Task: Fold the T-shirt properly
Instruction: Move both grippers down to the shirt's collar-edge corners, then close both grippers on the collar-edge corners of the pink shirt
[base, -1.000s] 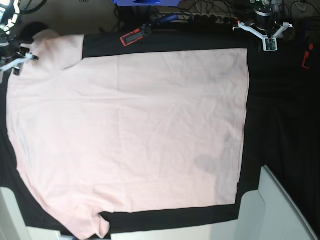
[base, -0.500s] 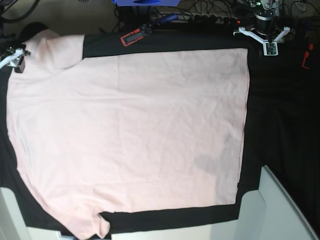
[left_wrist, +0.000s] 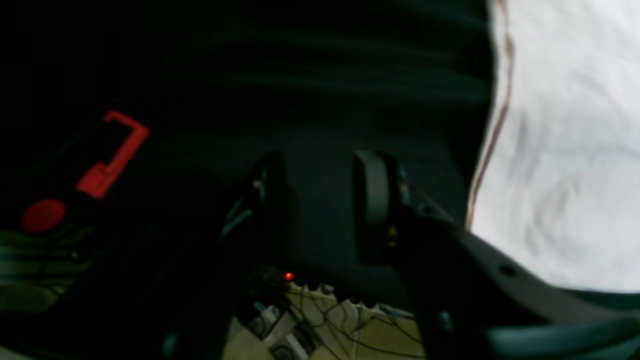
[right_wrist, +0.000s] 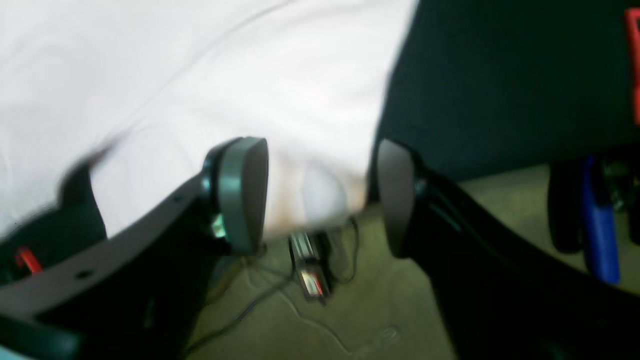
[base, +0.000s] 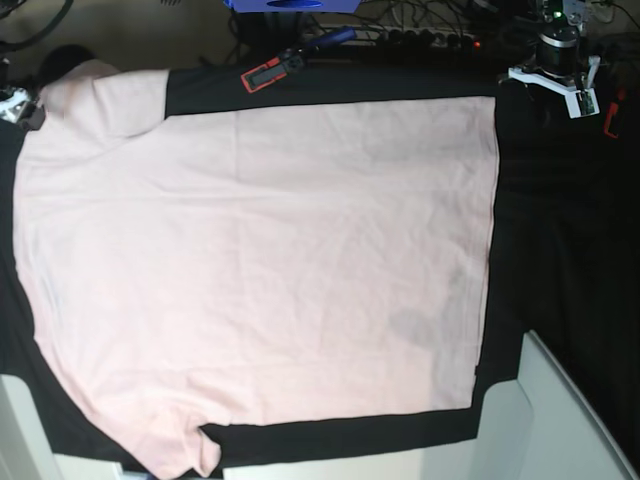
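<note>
T-shirt (base: 260, 270): pale pink, spread flat with its plain side up, covering most of the black table cloth (base: 560, 250); one short sleeve reaches the far left corner of the table, the other lies at the near left edge, and the straight hem runs along the right side, leaving a broad dark strip of cloth bare toward the right edge.
T-shirt surface: lightly creased, with a faint grey patch near the hem toward the near right corner.
Left gripper (left_wrist: 320, 200): jaws parted to a moderate gap with nothing between them; in the base view it hangs over the far right corner of the table (base: 560, 85), apart from the T-shirt, whose stitched hem (left_wrist: 495, 130) shows to the side in the wrist view.
Right gripper (right_wrist: 320, 192): jaws spread wide with nothing clamped; it sits at the far left corner of the table (base: 15, 105), and the wrist view shows the sleeve's edge (right_wrist: 310, 185) behind the gap between the pads, over the table's edge.
Red-and-black clamp (base: 272, 70): on the far edge of the table, just beyond the T-shirt.
Red clamp (base: 612, 112): at the far right edge, beside the left gripper.
Floor beyond the far edge: cables and a power strip, blurred.
</note>
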